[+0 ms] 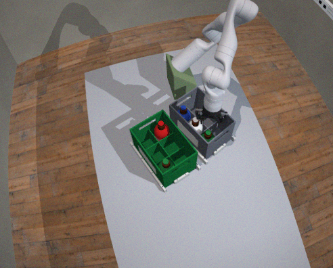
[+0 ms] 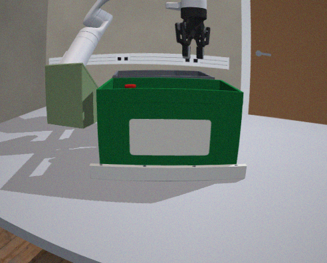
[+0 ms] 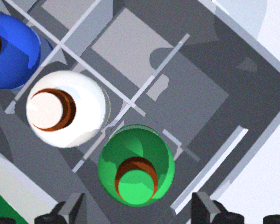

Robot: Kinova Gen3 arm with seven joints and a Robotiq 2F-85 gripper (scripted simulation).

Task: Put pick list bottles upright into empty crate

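My gripper is open and empty, above the grey crate. In that crate stand a blue bottle, a white bottle and a green-labelled bottle in a row. In the wrist view the green-labelled one is nearest the fingers. The green crate holds a red bottle in a back compartment and another green-capped bottle in a front compartment. The pick list is not visible.
An olive-green sloped block stands behind the crates, near the arm. Low white strips border the crates. The two crates stand close side by side, with raised walls and thin dividers.
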